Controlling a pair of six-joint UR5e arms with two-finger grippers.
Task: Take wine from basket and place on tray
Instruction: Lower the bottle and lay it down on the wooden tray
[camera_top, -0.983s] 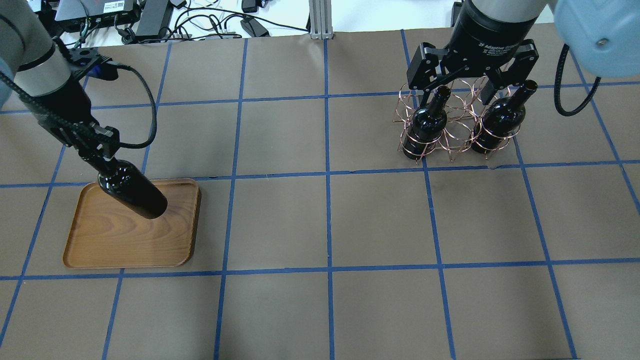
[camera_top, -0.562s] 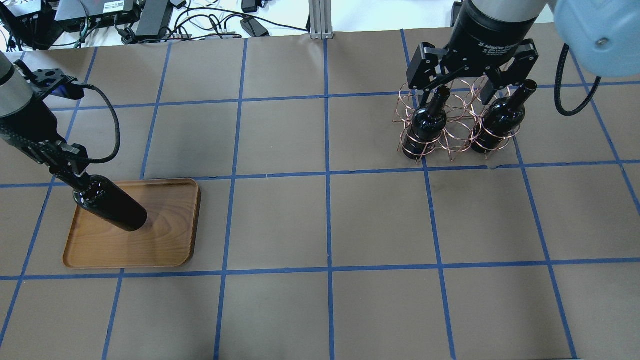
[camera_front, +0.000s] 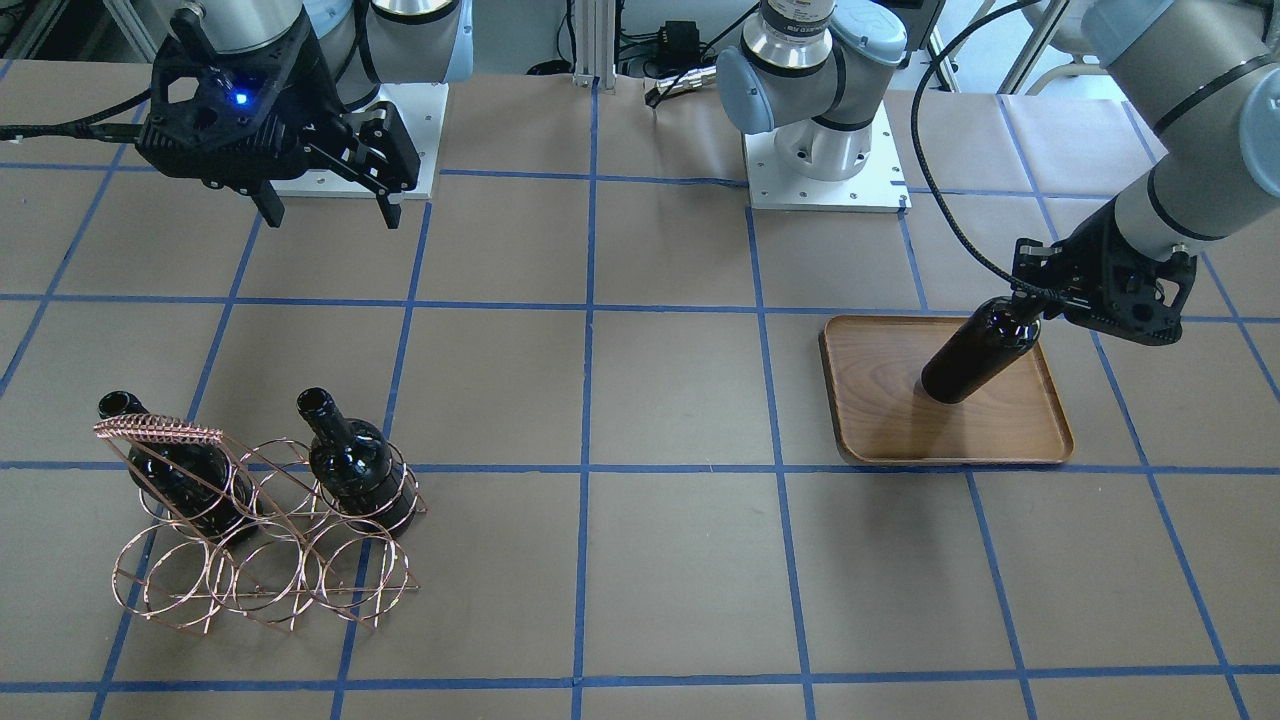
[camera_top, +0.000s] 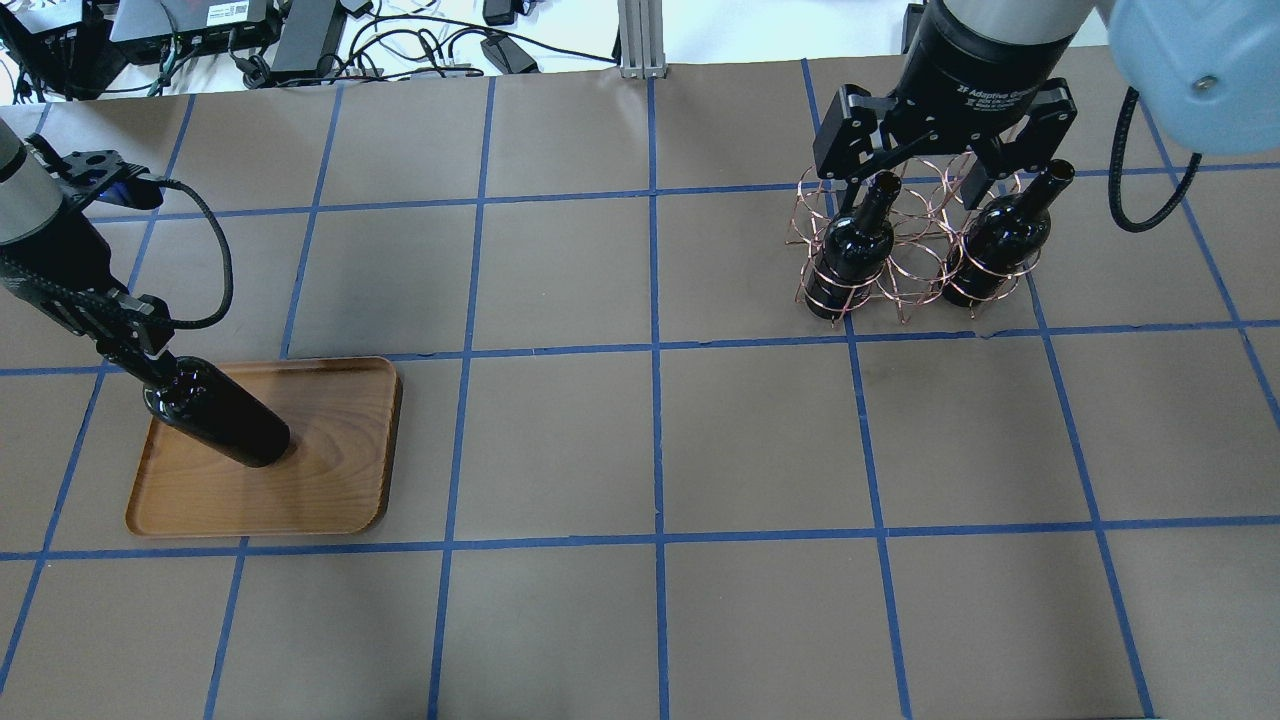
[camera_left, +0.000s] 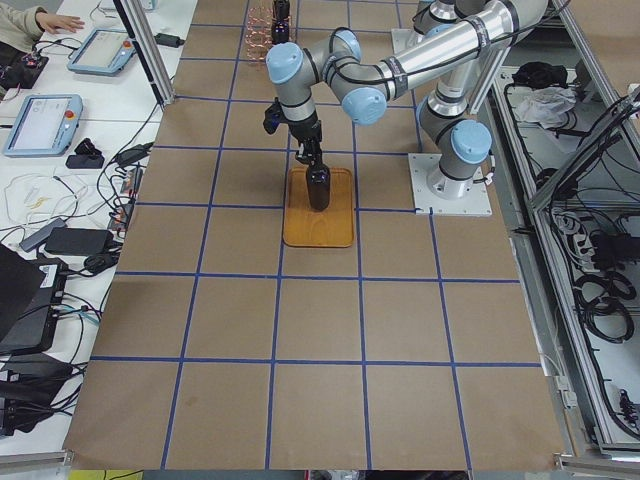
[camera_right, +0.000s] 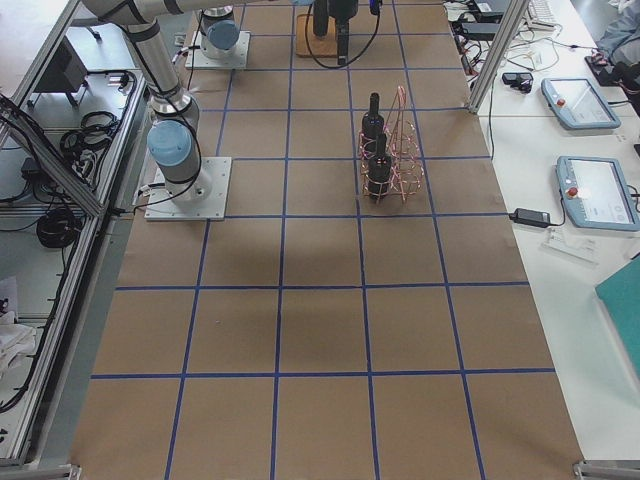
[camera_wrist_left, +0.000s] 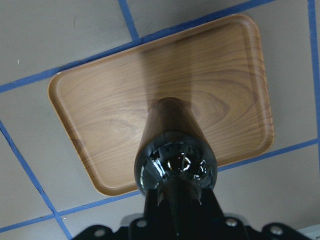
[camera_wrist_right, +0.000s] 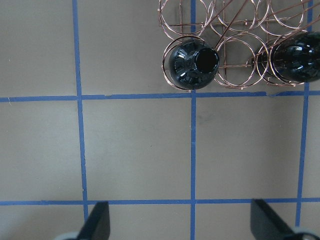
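Note:
My left gripper (camera_top: 148, 358) is shut on the neck of a glossy black wine bottle (camera_top: 222, 422). It holds the bottle upright over the middle of the brown wooden tray (camera_top: 335, 485). The bottle's base is at the tray surface; I cannot tell whether it touches. The bottle (camera_wrist_left: 175, 150) fills the left wrist view, with the tray (camera_wrist_left: 95, 110) beneath it. My right gripper (camera_front: 328, 208) is open and empty, high above the table on the robot's side of the copper wire basket (camera_front: 262, 585). Two more black bottles (camera_front: 182, 475) (camera_front: 357, 468) stand in the basket.
The table is covered in brown paper with a blue tape grid. The two arm bases (camera_front: 825, 165) stand at the robot's edge. Cables and electronics (camera_top: 300, 35) lie beyond the far edge. In the right wrist view the basket (camera_wrist_right: 240, 30) shows at the top edge.
My left gripper has carried the bottle leftward in the overhead view and lower, down to the tray's middle. The last half second shows only a slight shift. The right arm has not moved.

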